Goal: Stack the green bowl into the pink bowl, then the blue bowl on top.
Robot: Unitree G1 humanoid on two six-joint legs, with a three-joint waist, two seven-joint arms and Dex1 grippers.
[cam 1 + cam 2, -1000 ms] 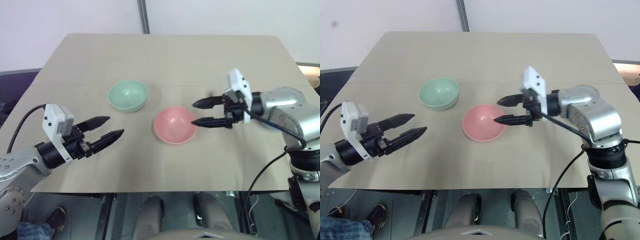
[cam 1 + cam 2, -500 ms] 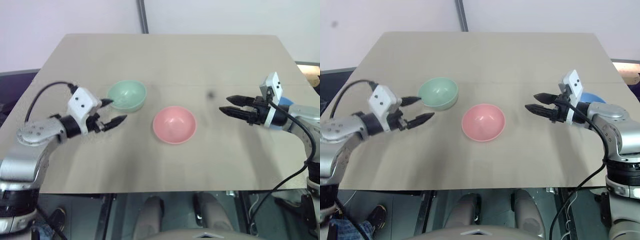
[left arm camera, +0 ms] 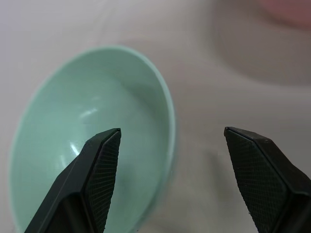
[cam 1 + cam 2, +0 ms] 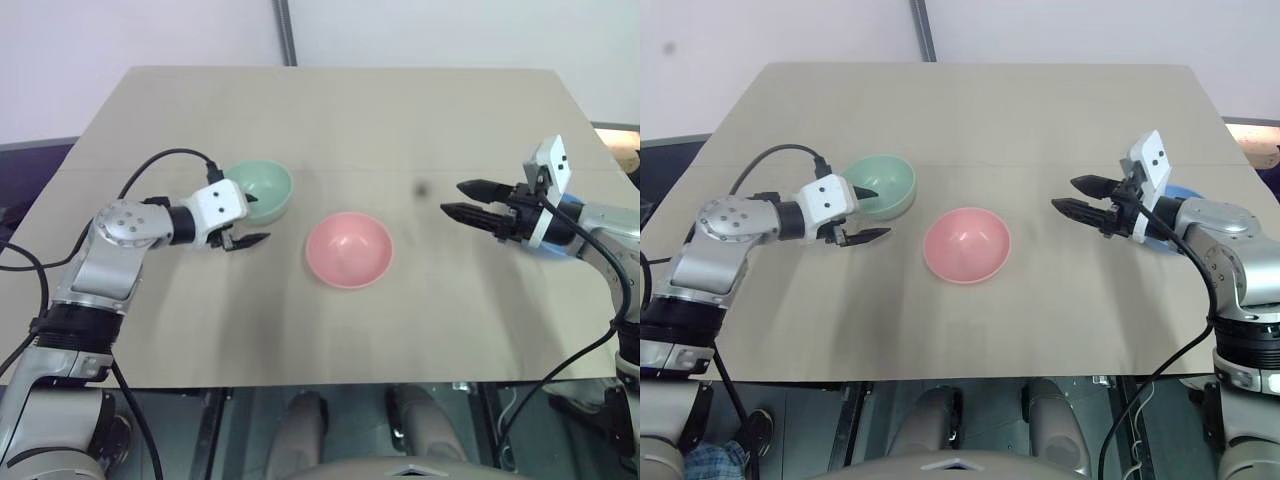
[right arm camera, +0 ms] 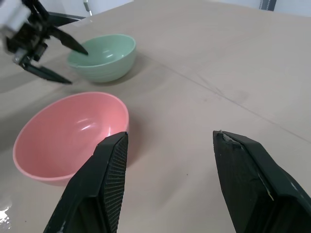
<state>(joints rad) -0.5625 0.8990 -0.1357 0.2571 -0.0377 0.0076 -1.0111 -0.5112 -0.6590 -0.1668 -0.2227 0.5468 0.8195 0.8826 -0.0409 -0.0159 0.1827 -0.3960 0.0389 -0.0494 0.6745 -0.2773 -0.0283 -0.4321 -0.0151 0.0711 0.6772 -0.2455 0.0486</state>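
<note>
Green bowl (image 4: 256, 191): small, round, mint-green, plain and smooth, upright on the tan table (image 4: 330, 120), towards the left side; hollow empty, a pale glint on the inner wall; faint ridges round the outer wall in the right wrist view.
Pink bowl (image 4: 348, 249): salmon-pink, same size and shape, upright and empty near the table's middle, nearer the front edge than the green bowl and apart from it; small highlight inside.
Blue bowl (image 4: 1180, 194): sky-blue, at the table's right side, mostly hidden behind the right arm; just a sliver of rim visible.
Left gripper (image 4: 240, 219): spread wide, holding nothing; straddles the green bowl's near rim, one black finger over the hollow, the other outside the wall above the table; contact with the rim not clear.
Left fingers (image 3: 99, 177): black, cross-hatched pads, well apart, with the bowl's rim running between them in the left wrist view.
Right gripper (image 4: 462, 200): spread wide, holding nothing; above the table at the right, pointing towards the middle, well clear of the pink bowl.
Right fingers (image 5: 112, 187): black, textured pads, bare table between them in the right wrist view; pink bowl just beside one.
</note>
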